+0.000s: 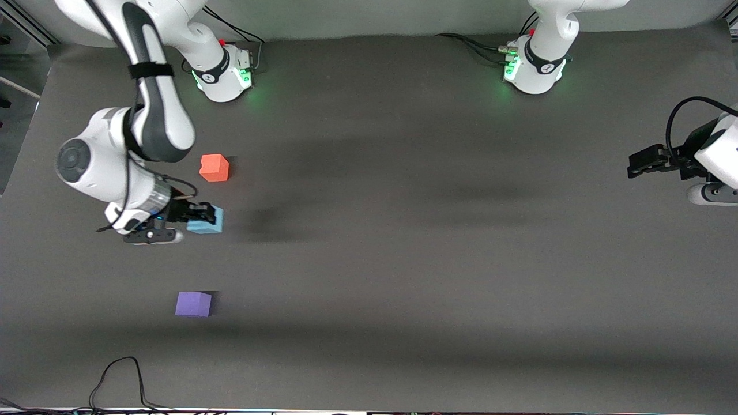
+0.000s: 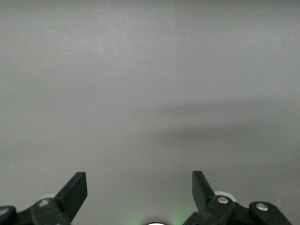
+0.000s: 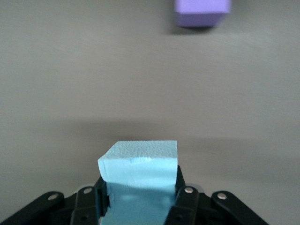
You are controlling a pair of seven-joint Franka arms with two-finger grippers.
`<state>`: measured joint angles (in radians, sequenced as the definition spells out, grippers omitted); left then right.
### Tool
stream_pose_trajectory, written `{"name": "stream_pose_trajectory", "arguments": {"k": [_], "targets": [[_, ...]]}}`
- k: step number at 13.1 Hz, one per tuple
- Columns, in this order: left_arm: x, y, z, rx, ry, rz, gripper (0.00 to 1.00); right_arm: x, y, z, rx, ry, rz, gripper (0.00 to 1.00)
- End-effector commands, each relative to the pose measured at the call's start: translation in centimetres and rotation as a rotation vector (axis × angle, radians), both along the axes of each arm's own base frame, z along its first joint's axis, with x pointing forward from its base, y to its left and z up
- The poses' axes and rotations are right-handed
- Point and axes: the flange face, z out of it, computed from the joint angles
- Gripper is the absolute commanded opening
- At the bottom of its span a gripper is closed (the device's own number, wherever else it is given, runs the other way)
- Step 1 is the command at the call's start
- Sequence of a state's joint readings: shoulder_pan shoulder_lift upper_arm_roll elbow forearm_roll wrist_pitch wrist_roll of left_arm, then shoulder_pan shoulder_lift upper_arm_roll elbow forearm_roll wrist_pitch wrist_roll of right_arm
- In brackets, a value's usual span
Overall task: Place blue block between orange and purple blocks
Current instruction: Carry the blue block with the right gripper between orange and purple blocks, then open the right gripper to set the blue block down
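Dark grey table (image 1: 403, 230), blue block (image 1: 209, 223) pinched in right gripper (image 1: 202, 216), left gripper (image 1: 637, 164) spread, waiting.

Blue block (image 1: 207, 222), orange block (image 1: 214, 168), purple block (image 1: 193, 304) (all plain).

In the front view the right gripper (image 1: 199, 218) covers part of the blue block (image 1: 209, 222), so can't tell whether the block sits on the table or hangs just above it. In the right wrist view the purple block (image 3: 202, 11) is cut by the frame edge, only part showing, and the blue block's lower part is hidden betw. the fingers (image 3: 182, 197). Left arm runs off the front view's edge, w/ only its base, shoulder and gripper (image 1: 640, 163) end visible.
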<state>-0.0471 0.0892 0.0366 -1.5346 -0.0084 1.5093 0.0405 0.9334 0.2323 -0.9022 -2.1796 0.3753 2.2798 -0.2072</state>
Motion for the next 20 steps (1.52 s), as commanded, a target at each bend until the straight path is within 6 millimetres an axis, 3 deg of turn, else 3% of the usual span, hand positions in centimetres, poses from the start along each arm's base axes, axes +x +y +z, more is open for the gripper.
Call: {"name": "stream_pose_trajectory", "arguments": {"k": [1,5,8,9,10,11,12,14,16,17,20], "targets": [[-0.1,-0.3,0.3,0.011,-0.014,0.001,1.0,0.0,-2.0,-4.9,-0.077,-0.024,0.046,0.29],[-0.1,-0.3,0.1,0.011,-0.012,0.001,1.0,-0.2,-3.0,-11.3,-0.017,-0.059,0.054,0.3],[-0.1,-0.3,0.1,0.011,-0.012,0.001,1.0,0.0,-2.9,-12.1,-0.023,-0.063,0.073,0.32],[-0.1,-0.3,0.1,0.011,-0.012,0.001,1.0,0.0,-2.9,-12.1,-0.022,-0.062,0.073,0.4],[-0.1,-0.3,0.1,0.011,-0.012,0.001,1.0,0.3,-2.7,-11.9,-0.02,-0.066,0.072,0.78],[-0.1,-0.3,0.1,0.011,-0.012,0.001,1.0,0.4,-2.6,-11.7,-0.015,-0.071,0.071,1.0],[0.0,-0.3,0.1,0.011,-0.014,0.001,1.0,0.5,-2.6,-11.1,-0.004,-0.079,0.057,1.0],[0.0,-0.3,0.1,0.011,-0.014,0.001,1.0,0.9,-3.1,-8.9,0.029,-0.107,0.048,1.0],[0.0,-0.3,0.1,0.011,-0.012,0.0,1.0,2.6,-4.1,-5.6,0.052,-0.082,0.071,1.0],[0.0,-0.3,0.1,0.011,-0.012,0.001,1.0,3.8,-5.2,-2.7,0.06,-0.047,0.045,1.0],[0.0,-0.3,0.1,0.011,-0.012,0.0,1.0,6.0,-3.9,9.0,0.054,-0.025,0.006,1.0]]}}
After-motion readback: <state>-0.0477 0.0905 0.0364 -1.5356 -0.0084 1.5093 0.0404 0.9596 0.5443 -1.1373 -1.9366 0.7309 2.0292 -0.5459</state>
